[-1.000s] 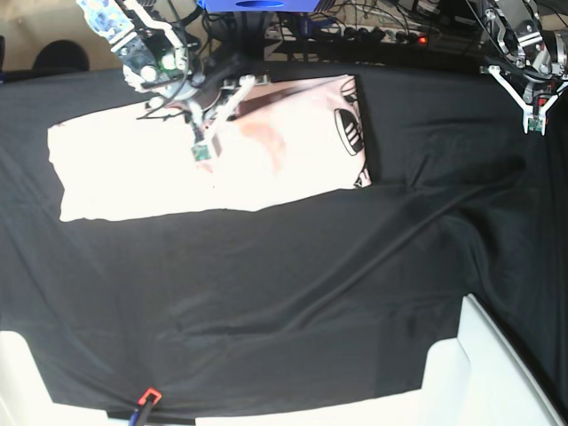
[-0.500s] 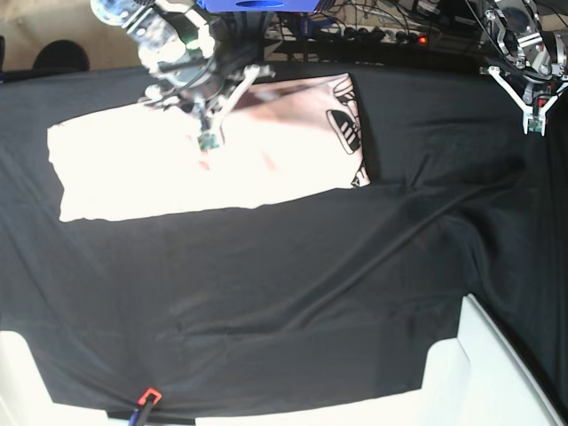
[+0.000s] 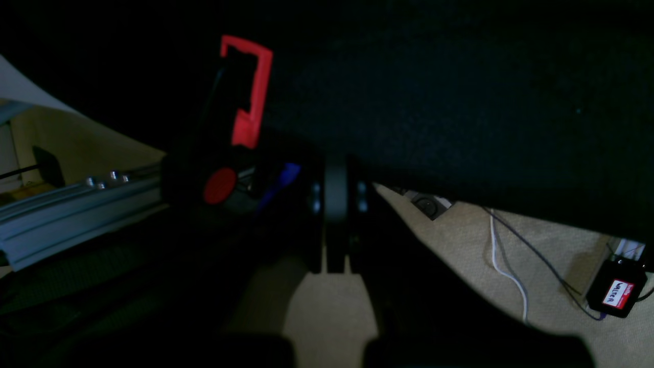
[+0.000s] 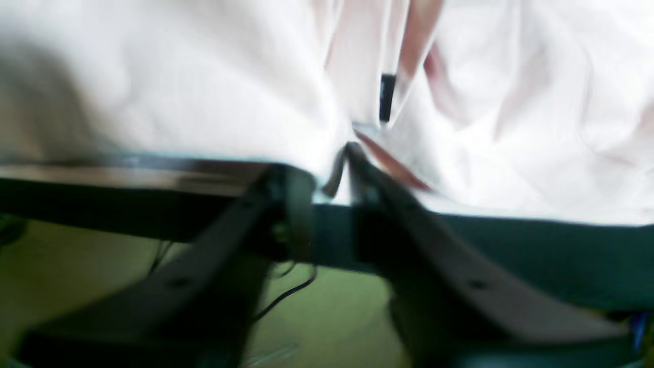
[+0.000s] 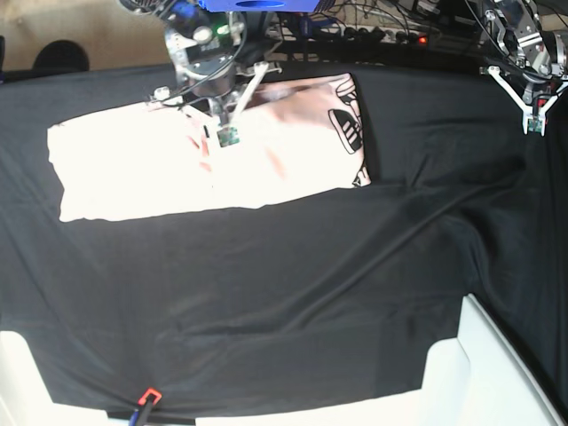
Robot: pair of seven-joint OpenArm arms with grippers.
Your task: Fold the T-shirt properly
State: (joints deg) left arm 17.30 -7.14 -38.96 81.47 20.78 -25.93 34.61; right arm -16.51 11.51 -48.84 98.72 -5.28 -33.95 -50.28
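The black table cloth [image 5: 293,293] fills the frame; the T-shirt [image 5: 151,173] lies folded long at upper left; the right gripper [image 5: 227,135] hovers there, opening unclear; it turns, shifting right; the left gripper [image 5: 534,124], upper right, is closed, empty.

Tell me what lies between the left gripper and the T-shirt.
Base view: only creased black table cloth lies between the left gripper and the T-shirt.

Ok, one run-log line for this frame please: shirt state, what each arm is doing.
T-shirt: folded strip on black cloth | right gripper: over shirt's far edge, grip unclear | left gripper: parked off shirt, jaws shut, empty
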